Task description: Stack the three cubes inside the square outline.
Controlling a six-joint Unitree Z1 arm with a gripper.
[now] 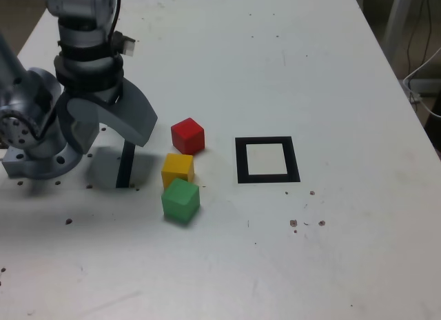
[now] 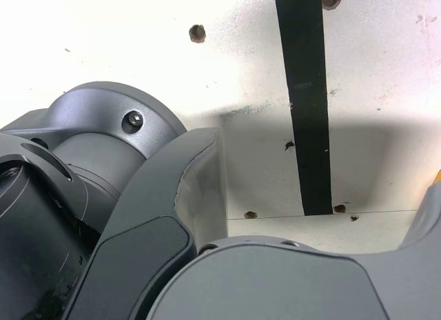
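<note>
Three cubes sit close together on the white table (image 1: 331, 72) in the exterior view: the red cube (image 1: 187, 136) farthest back, the yellow cube (image 1: 178, 169) in front of it, and the green cube (image 1: 180, 200) nearest, touching the yellow one. The square outline (image 1: 241, 160), a thick black border with a white inside, lies to their right in that view and holds nothing. My gripper (image 1: 110, 137) hangs low over the table to the cubes' left, jaws open and empty. In the wrist view my gripper (image 2: 303, 216) frames bare table between its fingers (image 2: 172, 196).
A straight black strip (image 1: 126, 165) lies on the table under the gripper, also seen as the strip (image 2: 306, 106) in the wrist view. The arm's grey base (image 1: 34, 141) stands at the exterior view's left edge. Small dark specks (image 1: 303, 222) dot the table nearer the front.
</note>
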